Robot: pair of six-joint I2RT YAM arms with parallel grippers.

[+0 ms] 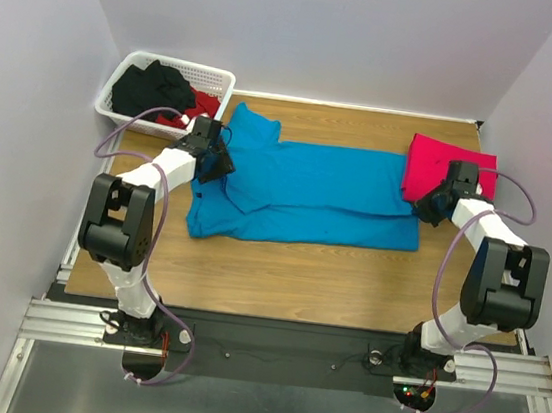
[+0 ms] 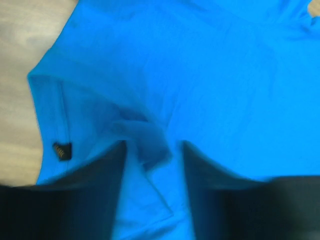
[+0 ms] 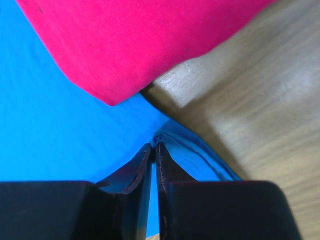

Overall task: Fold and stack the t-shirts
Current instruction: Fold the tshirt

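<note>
Your right gripper (image 3: 154,146) is pinching the blue t-shirt (image 1: 328,193) beside the red t-shirt (image 3: 125,40); left gripper (image 2: 152,145) is sitting spread on it, near the far-left basket (image 1: 183,61).

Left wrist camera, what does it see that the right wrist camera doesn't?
Only the left wrist view shows a small dark label and the left gripper, its fingers apart with bunched cloth between them. Only the right wrist view shows the pinkish-red t-shirt and the right gripper, pinched shut on the edge of the blue t-shirt. Both show that blue t-shirt and the wooden table.
</note>
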